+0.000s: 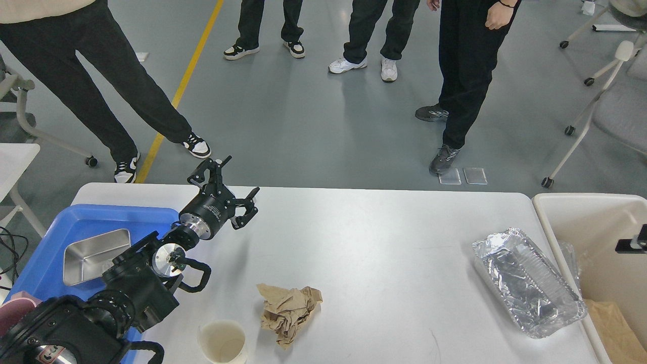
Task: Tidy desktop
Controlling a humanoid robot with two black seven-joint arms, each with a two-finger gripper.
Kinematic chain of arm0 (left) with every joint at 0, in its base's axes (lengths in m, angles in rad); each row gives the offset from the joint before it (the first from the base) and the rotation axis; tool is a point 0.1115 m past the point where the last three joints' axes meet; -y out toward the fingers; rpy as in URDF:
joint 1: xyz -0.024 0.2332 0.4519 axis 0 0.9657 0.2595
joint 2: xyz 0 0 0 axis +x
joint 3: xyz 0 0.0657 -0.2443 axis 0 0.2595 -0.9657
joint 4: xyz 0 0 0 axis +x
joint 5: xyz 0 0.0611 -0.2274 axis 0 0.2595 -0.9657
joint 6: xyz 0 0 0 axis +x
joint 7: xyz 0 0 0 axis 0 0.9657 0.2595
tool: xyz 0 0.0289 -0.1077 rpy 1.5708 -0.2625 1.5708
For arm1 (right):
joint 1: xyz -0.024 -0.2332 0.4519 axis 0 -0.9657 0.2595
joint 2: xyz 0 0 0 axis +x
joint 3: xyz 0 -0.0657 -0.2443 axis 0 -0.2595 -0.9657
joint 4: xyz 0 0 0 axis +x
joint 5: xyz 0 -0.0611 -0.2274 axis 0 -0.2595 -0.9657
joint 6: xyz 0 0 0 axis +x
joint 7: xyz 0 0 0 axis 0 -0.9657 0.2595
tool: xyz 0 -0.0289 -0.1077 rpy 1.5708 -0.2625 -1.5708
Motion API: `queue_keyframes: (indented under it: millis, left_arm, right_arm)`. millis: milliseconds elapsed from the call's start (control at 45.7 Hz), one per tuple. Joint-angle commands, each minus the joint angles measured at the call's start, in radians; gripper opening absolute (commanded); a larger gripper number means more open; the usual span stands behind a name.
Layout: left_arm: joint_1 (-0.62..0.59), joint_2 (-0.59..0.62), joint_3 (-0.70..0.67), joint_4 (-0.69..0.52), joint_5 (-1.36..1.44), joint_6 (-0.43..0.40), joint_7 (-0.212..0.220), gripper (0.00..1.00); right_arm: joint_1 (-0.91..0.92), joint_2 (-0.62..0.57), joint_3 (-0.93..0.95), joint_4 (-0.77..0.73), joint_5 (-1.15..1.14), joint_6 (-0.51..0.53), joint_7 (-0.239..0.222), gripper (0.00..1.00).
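The white desktop (374,237) carries a crumpled brown paper ball (289,312) at the front middle, a white paper cup (222,342) at the front edge left of it, and a crinkled foil tray (528,283) near the right edge. My left gripper (231,188) is open and empty, held above the desktop's far left part, beside the blue tray (55,230). Of my right arm only a small black piece (632,243) shows at the right edge, over the bin; its fingers cannot be told apart.
The blue tray holds a steel pan (96,254). A beige bin (586,207) with brown paper inside stands against the desktop's right side. Several people stand on the grey floor beyond the far edge. A small white table (15,156) is at the left.
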Motion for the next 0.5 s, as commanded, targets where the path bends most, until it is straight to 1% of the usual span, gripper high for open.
queue_keyframes:
  millis: [0,175,481]
  left_arm:
    - [-0.001,-0.005,0.001,0.000,0.002,0.001,0.000,0.96]
    - [-0.001,-0.003,-0.001,0.000,0.002,-0.001,0.000,0.96]
    - [0.000,-0.005,0.001,0.000,0.003,0.001,0.000,0.96]
  right_arm:
    - [-0.002,-0.048,-0.022,0.006,0.001,0.000,-0.001,1.00]
    - [-0.002,-0.050,-0.054,0.006,0.001,-0.017,-0.002,1.00]
    - [-0.010,-0.039,-0.061,0.006,0.001,-0.104,-0.005,1.00]
